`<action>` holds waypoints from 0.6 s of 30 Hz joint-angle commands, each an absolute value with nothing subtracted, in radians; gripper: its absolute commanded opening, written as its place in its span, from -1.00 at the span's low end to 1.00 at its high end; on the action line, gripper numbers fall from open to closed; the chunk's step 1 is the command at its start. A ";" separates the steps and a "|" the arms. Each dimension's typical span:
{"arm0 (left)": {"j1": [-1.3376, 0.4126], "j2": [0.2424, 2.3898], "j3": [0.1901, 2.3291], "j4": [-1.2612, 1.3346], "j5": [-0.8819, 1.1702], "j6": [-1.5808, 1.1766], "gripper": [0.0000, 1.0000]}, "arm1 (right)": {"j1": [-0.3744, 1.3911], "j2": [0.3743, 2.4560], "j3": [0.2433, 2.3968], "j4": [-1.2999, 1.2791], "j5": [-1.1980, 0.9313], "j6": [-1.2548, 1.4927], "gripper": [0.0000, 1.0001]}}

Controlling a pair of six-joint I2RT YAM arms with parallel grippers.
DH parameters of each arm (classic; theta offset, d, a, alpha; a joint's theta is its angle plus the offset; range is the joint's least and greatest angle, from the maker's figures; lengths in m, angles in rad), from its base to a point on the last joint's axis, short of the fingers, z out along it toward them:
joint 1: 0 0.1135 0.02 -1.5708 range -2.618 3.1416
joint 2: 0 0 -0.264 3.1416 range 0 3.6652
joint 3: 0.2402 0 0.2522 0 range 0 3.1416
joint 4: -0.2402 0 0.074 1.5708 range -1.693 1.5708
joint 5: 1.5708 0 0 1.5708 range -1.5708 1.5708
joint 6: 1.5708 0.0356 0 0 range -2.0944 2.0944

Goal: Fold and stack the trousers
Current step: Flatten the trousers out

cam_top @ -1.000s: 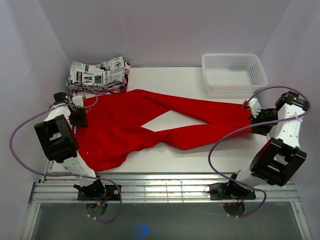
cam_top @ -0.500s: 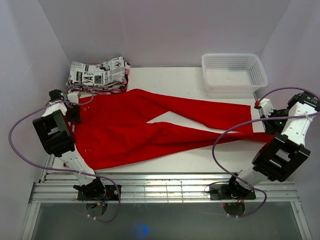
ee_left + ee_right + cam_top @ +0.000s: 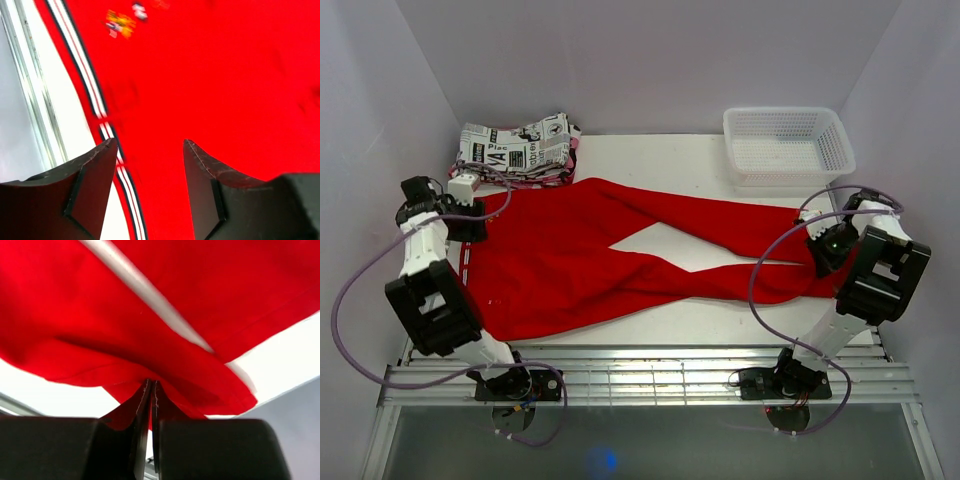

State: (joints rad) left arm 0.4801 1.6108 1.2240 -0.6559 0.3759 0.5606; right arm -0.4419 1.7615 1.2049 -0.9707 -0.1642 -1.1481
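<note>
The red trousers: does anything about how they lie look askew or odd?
Yes. The trousers lie uneven: the two legs part near the middle, leaving a bare patch of table, then overlap toward the right end effector, which is shut on the fabric there. Nothing looks damaged.

Folded newspaper-print garment (image 3: 515, 148) far-left on the table (image 3: 660, 158), perhaps atop another; white mesh basket (image 3: 787, 174) far-right.

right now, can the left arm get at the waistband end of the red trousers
Probably yes: the left pincer hangs open right above the striped waistband of the trousers, and nothing lies between them.
</note>
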 commanded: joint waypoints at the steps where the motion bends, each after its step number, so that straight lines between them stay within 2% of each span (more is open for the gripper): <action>1: 0.483 1.439 1.108 -0.802 0.451 0.710 0.32 | -0.414 1.744 1.285 -0.887 -0.196 -1.035 -0.84; 4: 0.483 1.388 0.984 -0.839 0.394 0.765 0.29 | -0.408 1.732 1.382 -0.972 -0.199 -1.046 -0.85; 7: 0.485 1.411 0.893 -0.789 0.310 0.787 0.18 | -0.411 1.683 1.414 -1.017 -0.140 -1.098 -0.84; 8: 0.485 1.431 0.882 -0.772 0.275 0.779 0.01 | -0.413 1.669 1.414 -1.020 -0.123 -1.114 -0.85; 11: 0.485 1.543 0.876 -0.701 0.218 0.753 -0.29 | -0.425 1.609 1.388 -1.028 -0.065 -1.167 -0.84; 12: 0.485 1.578 0.883 -0.689 0.183 0.747 -0.44 | -0.431 1.599 1.375 -1.028 -0.043 -1.175 -0.85; 15: 0.495 1.695 0.928 -0.644 0.132 0.749 -0.64 | -0.457 1.568 1.373 -1.069 -0.020 -1.213 -0.85; 18: 0.532 1.799 1.016 -0.604 0.072 0.770 -0.72 | -0.485 1.565 1.393 -1.136 -0.003 -1.242 -0.84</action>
State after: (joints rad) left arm 0.4896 1.6642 0.9821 -0.7815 0.2253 0.7197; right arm -0.4557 1.5787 1.3769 -1.0580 -0.0681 -1.1782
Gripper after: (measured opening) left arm 0.163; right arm 0.079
